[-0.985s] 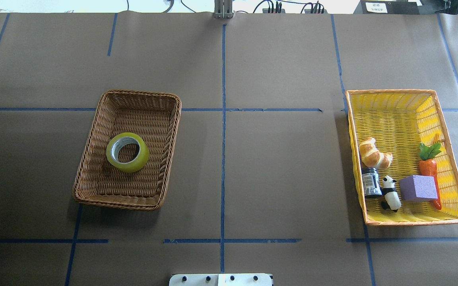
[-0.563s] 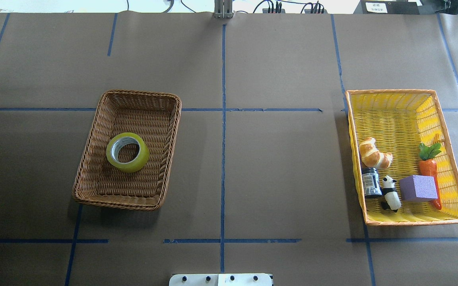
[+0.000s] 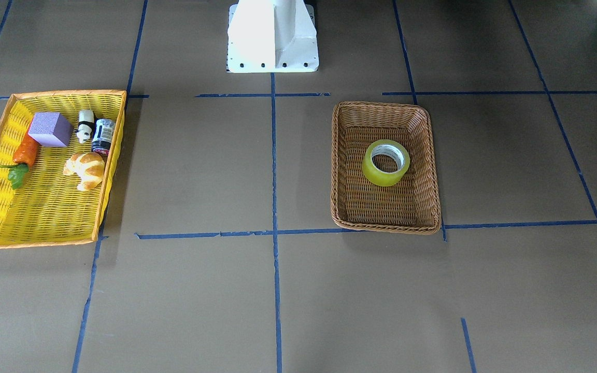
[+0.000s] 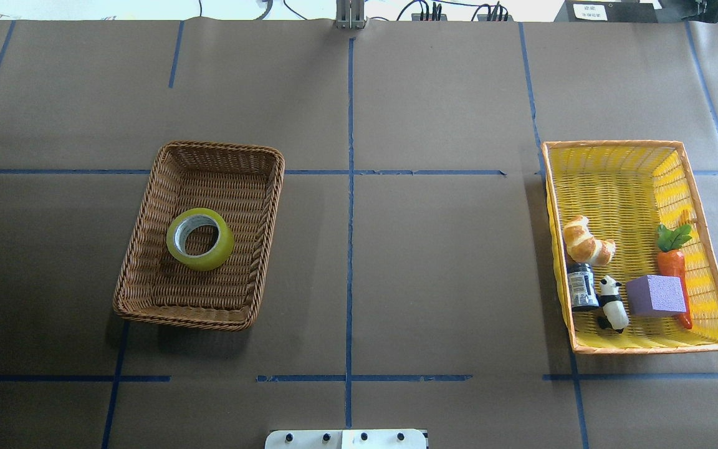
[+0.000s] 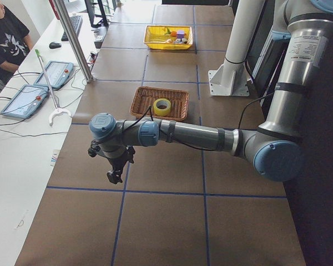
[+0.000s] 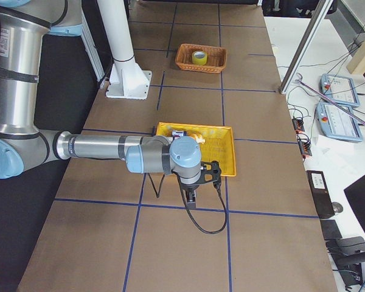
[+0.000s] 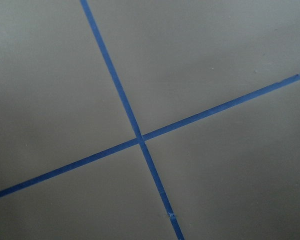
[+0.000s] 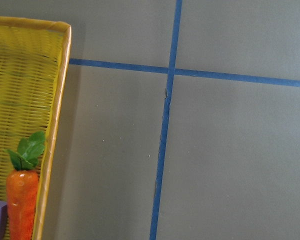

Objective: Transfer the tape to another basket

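Observation:
The tape (image 4: 222, 244), a yellow roll with a white core, lies flat in the middle of the brown wicker basket (image 4: 147, 206) on the table's left half. It also shows in the front-facing view (image 3: 376, 176), inside the basket (image 3: 386, 228). Neither gripper shows in the overhead or front-facing views. My left gripper (image 5: 115, 174) hangs over bare table well away from the wicker basket (image 5: 141, 102). My right gripper (image 6: 191, 201) hangs just outside the yellow basket's corner. The left one is open; I cannot tell whether the right one is open or shut.
The yellow, orange-rimmed basket (image 4: 614, 181) on the right holds a croissant (image 4: 586, 242), a dark jar (image 4: 581, 287), a panda figure (image 4: 612, 304), a purple block (image 4: 655, 295) and a carrot (image 4: 672, 262). The robot's white base (image 3: 272, 36) stands at mid-table. Operators' desk lies beyond.

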Robot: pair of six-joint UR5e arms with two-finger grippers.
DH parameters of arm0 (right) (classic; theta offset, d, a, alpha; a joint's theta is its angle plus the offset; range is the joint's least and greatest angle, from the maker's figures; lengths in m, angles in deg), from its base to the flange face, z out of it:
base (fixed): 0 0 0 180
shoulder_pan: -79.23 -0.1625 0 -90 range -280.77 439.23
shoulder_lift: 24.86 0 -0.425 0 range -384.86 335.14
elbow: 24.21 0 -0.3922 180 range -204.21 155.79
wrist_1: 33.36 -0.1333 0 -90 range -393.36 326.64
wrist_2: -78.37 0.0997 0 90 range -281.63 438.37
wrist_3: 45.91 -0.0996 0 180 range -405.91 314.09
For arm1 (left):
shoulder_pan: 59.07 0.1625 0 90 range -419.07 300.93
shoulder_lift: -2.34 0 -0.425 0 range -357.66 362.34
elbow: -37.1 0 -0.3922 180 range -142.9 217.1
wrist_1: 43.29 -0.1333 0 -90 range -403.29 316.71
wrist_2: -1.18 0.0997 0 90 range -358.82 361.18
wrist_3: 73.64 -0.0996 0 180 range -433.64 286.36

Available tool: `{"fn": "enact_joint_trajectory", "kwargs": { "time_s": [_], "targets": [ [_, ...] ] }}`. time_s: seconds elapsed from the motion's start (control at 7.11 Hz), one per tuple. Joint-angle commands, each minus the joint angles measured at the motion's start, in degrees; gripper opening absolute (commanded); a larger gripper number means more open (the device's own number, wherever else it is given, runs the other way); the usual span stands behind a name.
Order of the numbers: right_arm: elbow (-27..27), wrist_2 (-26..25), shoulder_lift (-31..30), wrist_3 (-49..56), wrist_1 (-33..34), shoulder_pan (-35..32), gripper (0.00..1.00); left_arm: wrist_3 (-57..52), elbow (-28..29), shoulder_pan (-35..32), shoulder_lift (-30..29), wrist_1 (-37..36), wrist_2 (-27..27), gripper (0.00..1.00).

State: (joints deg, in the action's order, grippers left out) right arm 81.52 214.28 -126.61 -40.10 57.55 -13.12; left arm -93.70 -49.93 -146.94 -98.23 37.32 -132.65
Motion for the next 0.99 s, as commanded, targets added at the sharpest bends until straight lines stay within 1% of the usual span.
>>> {"fn": "enact_joint_trajectory", "kwargs": {
  "time_s": [0.0,0.14,0.28,0.42,0.56,0.7,0.84],
  "targets": [
    [1.5,-3.9,0.2,1.9,3.2,1.3,1.00,-0.2,-6.0,-1.8,3.9,-3.4,-0.2,1.00],
    [1.4,-5.2,0.2,1.9,3.3,1.4,1.00,1.2,-10.9,-3.8,7.9,-3.9,0.1,1.00],
    [1.5,-4.9,-0.4,1.9,3.3,1.4,1.00,3.0,-12.4,-4.0,9.0,-5.7,0.1,1.00],
    [1.6,-4.8,-1.2,1.9,3.3,1.4,1.00,3.2,-11.7,-4.1,9.5,-5.9,0.0,1.00],
    [1.9,-4.8,-2.3,1.9,3.3,1.3,1.00,6.0,-9.9,-4.1,10.1,-6.0,-0.3,1.00],
    [1.9,-4.8,-2.7,1.9,4.1,1.3,1.00,13.9,-10.1,-4.1,10.5,-5.2,-0.2,1.00],
    [2.2,-4.9,-2.7,1.9,5.0,1.4,1.00,13.8,-10.6,-4.1,12.3,-3.3,-0.1,1.00]
  ]
}}
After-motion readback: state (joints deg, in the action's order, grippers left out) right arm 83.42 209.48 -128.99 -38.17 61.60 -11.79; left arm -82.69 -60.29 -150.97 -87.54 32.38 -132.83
